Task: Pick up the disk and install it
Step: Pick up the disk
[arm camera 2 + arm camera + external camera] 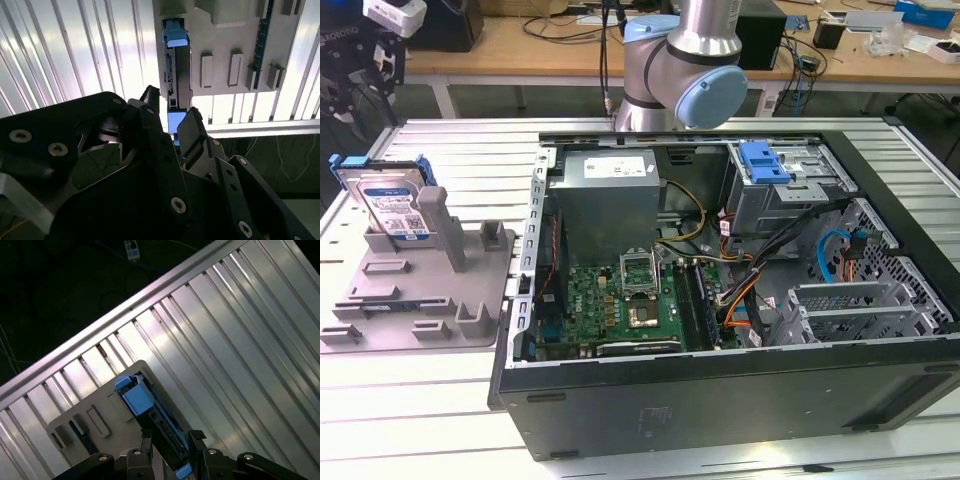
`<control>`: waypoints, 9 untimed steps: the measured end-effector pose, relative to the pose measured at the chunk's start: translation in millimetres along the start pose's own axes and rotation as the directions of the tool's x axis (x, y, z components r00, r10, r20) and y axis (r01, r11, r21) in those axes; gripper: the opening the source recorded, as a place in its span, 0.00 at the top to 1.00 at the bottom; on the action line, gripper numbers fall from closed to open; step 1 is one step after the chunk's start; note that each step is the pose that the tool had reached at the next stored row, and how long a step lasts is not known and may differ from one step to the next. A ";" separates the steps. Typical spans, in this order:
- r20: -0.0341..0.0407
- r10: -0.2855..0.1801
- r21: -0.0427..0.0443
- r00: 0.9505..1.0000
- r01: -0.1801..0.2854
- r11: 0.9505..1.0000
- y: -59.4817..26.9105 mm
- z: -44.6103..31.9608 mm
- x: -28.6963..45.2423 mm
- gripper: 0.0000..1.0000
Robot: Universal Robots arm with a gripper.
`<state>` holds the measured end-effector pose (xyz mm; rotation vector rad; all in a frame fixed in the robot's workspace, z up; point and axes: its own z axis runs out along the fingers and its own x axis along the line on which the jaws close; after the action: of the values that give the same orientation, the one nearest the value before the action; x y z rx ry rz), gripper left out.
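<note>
The disk (392, 200), silver with a white-and-blue label in a blue carrier, stands on edge in a grey holder (440, 290) at the exterior view's left. My gripper (360, 105) hangs above it, apart from its top edge. In both wrist views I look down along the disk's thin edge (172, 75) (137, 397). The black gripper (172, 107) (170, 435) is open, with one finger (150, 107) on each side of the disk's line. Nothing is held.
An open computer case (720, 300) lies to the exterior view's right of the holder, with a grey power-supply box (610, 200) and a drive bay with a blue latch (765, 160). The arm's base (670, 70) stands behind the case. Everything rests on a ribbed aluminium table (420, 400).
</note>
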<state>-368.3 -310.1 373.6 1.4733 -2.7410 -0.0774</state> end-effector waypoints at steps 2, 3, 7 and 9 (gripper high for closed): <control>-0.003 -0.051 0.000 0.999 0.051 0.999 0.0 0.1 0.0 0.58; -0.004 -0.070 0.000 0.998 0.070 0.998 0.0 0.1 0.0 0.58; -0.009 -0.162 0.000 0.987 0.162 0.987 0.0 0.3 0.0 0.58; -0.011 -0.198 -0.001 0.980 0.198 0.980 -0.1 0.4 0.0 0.58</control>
<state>-368.3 -310.1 373.1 1.7371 -2.5762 -0.0724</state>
